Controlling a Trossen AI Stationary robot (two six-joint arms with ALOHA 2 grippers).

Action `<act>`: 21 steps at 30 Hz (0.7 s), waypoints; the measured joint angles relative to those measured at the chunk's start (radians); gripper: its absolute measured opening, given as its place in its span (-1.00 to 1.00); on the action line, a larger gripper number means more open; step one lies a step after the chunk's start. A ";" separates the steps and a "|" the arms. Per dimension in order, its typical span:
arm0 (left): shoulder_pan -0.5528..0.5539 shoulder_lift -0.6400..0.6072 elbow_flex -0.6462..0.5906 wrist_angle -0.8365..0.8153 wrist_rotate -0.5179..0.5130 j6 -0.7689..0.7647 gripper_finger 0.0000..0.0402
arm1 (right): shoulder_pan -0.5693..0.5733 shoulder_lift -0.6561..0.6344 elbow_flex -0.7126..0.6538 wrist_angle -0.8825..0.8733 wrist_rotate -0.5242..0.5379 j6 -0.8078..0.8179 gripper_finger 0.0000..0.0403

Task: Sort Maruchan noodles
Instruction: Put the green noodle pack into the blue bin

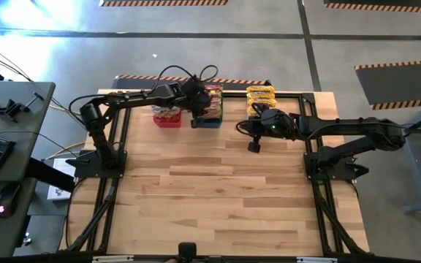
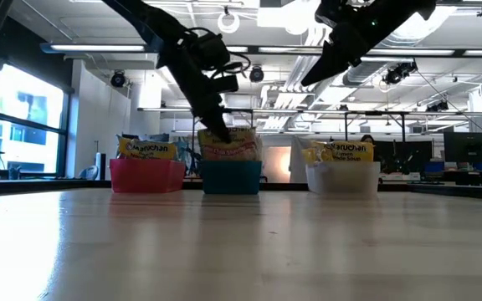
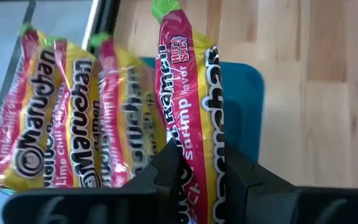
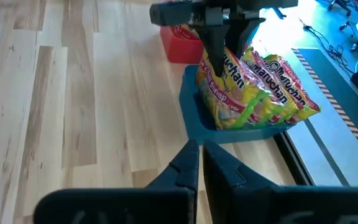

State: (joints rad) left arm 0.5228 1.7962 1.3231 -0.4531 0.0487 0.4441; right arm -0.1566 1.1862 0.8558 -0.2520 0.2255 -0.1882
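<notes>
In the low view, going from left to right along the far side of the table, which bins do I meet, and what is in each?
Pink plastic bin with yellow Maruchan noodle packets → blue plastic bin with red-and-yellow packets, where the left gripper holds one → clear plastic bin with yellow packets.

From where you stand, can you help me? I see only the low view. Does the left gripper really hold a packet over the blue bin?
Observer: Yes. The left wrist view shows the left gripper shut on a red and yellow packet, upright above the blue bin.
Operator: Is the right gripper holding anything?
Observer: No. The right gripper is shut and empty, above bare table.
Operator: Are other packets already in that bin?
Observer: Yes, several packets stand in it on edge.
</notes>
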 joint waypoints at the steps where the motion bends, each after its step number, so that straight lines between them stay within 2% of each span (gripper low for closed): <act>1: 0.000 0.007 -0.001 -0.002 -0.008 0.004 -0.74 | 0.000 0.000 0.000 0.000 -0.003 0.003 -0.98; 5: 0.000 0.013 -0.001 -0.004 -0.018 0.004 -0.74 | 0.000 0.000 0.000 0.000 -0.039 0.008 -0.98; 12: 0.005 0.020 -0.001 0.004 -0.005 0.004 -0.72 | 0.000 0.000 0.000 0.000 -0.042 0.031 -0.98; 21: 0.007 0.066 -0.001 0.010 0.001 0.006 -0.42 | 0.000 0.000 0.000 -0.006 -0.042 0.031 -0.98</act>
State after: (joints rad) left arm 0.5301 1.8626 1.3220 -0.4434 0.0502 0.4500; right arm -0.1566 1.1862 0.8555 -0.2576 0.1833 -0.1570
